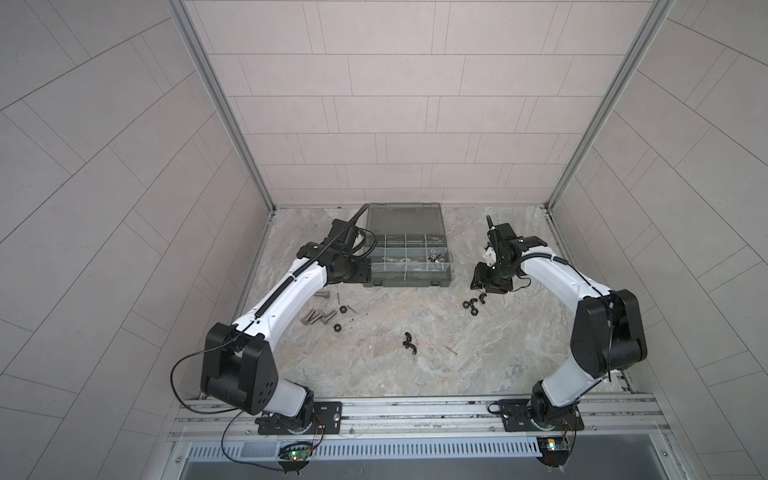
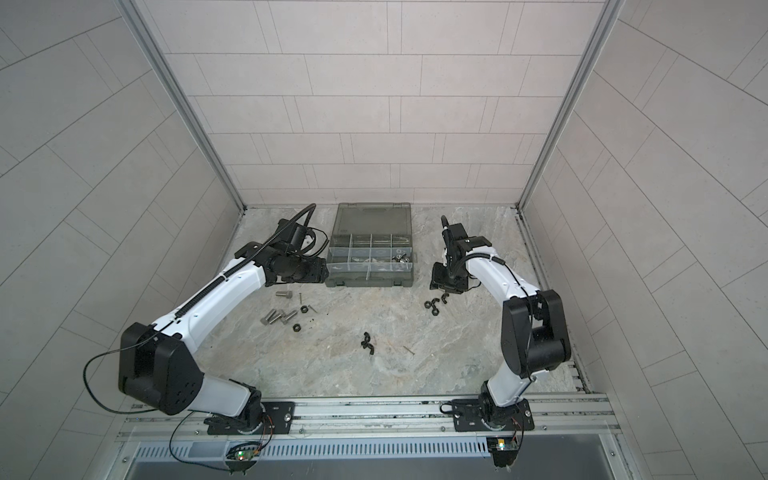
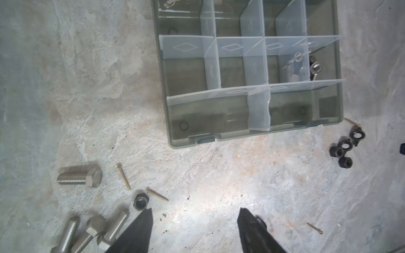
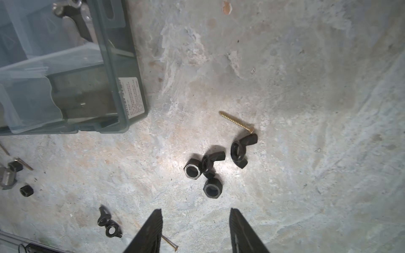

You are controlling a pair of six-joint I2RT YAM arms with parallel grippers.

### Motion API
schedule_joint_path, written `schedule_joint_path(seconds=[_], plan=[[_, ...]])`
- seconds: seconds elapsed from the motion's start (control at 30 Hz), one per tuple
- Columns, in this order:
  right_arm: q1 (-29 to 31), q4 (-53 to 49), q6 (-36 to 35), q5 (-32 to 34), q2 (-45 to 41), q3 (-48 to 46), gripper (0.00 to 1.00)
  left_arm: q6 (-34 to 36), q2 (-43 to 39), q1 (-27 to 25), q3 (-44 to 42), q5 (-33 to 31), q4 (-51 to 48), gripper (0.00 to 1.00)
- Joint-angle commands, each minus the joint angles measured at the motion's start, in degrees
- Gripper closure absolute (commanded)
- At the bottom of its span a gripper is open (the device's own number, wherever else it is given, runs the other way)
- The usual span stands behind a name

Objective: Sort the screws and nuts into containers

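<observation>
Wing nuts (image 3: 315, 68) in one compartment (image 3: 328, 64)

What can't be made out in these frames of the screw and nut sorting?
Both top views: contents of the organizer case compartments, too small to identify.
Left wrist view: three silver bolts, cut off by the frame edge.
Right wrist view: the case label, print too blurred to read; nuts inside, cut by the edge.
</observation>
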Motion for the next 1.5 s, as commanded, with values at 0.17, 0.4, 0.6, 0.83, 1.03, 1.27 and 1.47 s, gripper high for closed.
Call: schedule_joint_path(seconds=[0.17, 0.4, 0.6, 0.83, 1.03, 1.27, 1.47], plan=[[-0.15, 1.19, 4.01, -0.61, 3.83, 0.67, 0.57, 0.46, -4.11, 1.46, -2.11, -3.18, -0.36, 0.32], [0.20, 1.84, 6.05, -0.27, 5.47, -0.92, 0.61, 1.52, -2.45, 1.71, -0.34, -2.71, -0.82, 0.32], [0.46, 3.45, 7.59, -0.37, 6.64, -2.34, 0.64, 2.11, 0.12, 1.73, 2.34, -2.32, -2.10, 0.32], [0.69, 5.77, 8.92, 0.39, 8.29, -4.11, 0.67, 3.15, 2.38, 1.70, 5.10, -1.30, -4.30, 0.32], [0.65, 7.86, 9.85, 0.61, 9.48, -4.75, 0.67, 3.91, 2.72, 1.77, 6.50, -1.66, -5.51, 0.32], [0.64, 9.00, 10.68, 0.86, 11.36, -4.99, 0.72, 4.66, 2.63, 1.82, 7.50, -2.12, -7.11, 0.32], [0.76, 9.12, 11.23, 1.09, 12.26, -5.30, 0.78, 4.94, 2.08, 1.82, 7.50, -2.57, -7.90, 0.33]])
